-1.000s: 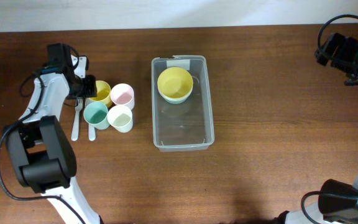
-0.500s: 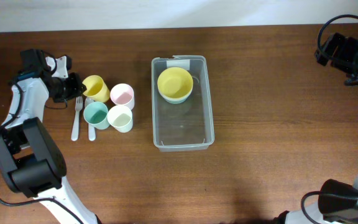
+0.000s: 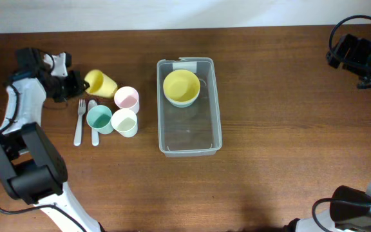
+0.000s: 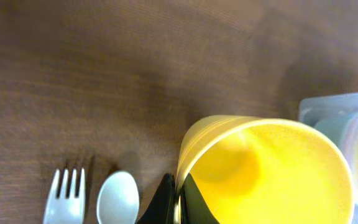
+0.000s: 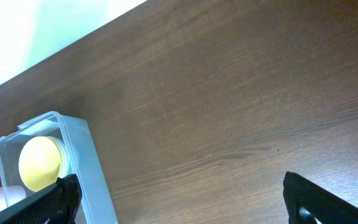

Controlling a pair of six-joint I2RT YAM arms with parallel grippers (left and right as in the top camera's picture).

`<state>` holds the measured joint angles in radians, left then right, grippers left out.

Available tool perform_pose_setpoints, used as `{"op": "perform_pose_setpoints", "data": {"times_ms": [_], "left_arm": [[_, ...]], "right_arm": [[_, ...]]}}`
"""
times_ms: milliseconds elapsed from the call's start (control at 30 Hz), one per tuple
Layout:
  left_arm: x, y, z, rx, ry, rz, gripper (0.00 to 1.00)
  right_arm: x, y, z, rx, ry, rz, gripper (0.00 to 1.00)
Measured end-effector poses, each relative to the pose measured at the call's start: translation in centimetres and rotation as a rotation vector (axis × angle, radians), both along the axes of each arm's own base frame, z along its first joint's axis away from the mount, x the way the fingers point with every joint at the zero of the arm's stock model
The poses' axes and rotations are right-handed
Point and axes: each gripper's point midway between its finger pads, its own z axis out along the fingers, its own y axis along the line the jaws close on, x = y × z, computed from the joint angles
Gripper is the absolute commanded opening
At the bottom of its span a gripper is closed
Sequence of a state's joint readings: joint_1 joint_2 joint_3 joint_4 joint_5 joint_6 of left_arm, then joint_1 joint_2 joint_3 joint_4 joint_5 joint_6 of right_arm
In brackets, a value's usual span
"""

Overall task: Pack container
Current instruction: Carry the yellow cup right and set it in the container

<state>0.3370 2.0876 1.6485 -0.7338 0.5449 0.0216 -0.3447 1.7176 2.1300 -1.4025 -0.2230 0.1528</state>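
The clear rectangular container (image 3: pixel 189 129) stands mid-table with a yellow bowl (image 3: pixel 181 87) at its far end; it also shows in the right wrist view (image 5: pixel 92 171). My left gripper (image 3: pixel 76 84) is shut on the rim of a yellow cup (image 3: pixel 100 82), tipped on its side and lifted behind the other cups. In the left wrist view the fingers (image 4: pixel 179 205) pinch the cup's wall (image 4: pixel 260 168). My right gripper (image 5: pixel 179 199) is open and empty at the far right of the table.
A pink cup (image 3: pixel 126 98), a teal cup (image 3: pixel 99 118) and a pale green cup (image 3: pixel 125 122) stand left of the container. A white fork (image 3: pixel 79 122) and spoon (image 3: pixel 94 125) lie beside them, also in the left wrist view: fork (image 4: pixel 64 199), spoon (image 4: pixel 118 199).
My left gripper has closed on the yellow cup, lifted it out of the group and tipped it toward the upper left. The right arm has not moved.
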Motion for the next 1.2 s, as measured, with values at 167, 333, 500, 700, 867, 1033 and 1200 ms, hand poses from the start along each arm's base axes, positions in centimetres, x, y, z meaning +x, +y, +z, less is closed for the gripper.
{"op": "perform_pose_setpoints", "data": {"times_ms": [167,333,500,700,867,1033,1200], "left_arm": [[2.6,0.6,6.1,0.009,-0.119,-0.007,0.01],[1.7,-2.7,12.3,-0.038,-0.137,-0.047,0.01],[-1.8,-11.1,15.7,-0.101,-0.094,-0.198,0.01],[-6.5,-21.1,15.6,-0.033,0.006,-0.408,0.01],[-9.1,-25.7,13.5,0.186,0.051,-0.515,0.01],[-10.4,-29.0,10.5,0.339,0.053,-0.578,0.01],[-8.7,-29.4,5.0,0.390,0.105,-0.574,0.01]], "right_arm": [[0.0,0.0,0.0,0.000,0.000,0.000,0.99],[0.0,0.0,0.0,0.000,0.000,0.000,0.99],[0.0,0.0,0.0,0.000,0.000,0.000,0.99],[0.0,0.0,0.0,0.000,0.000,0.000,0.99],[0.0,0.0,0.0,0.000,0.000,0.000,0.99],[0.0,0.0,0.0,0.000,0.000,0.000,0.99],[0.0,0.0,0.0,0.000,0.000,0.000,0.99]]}}
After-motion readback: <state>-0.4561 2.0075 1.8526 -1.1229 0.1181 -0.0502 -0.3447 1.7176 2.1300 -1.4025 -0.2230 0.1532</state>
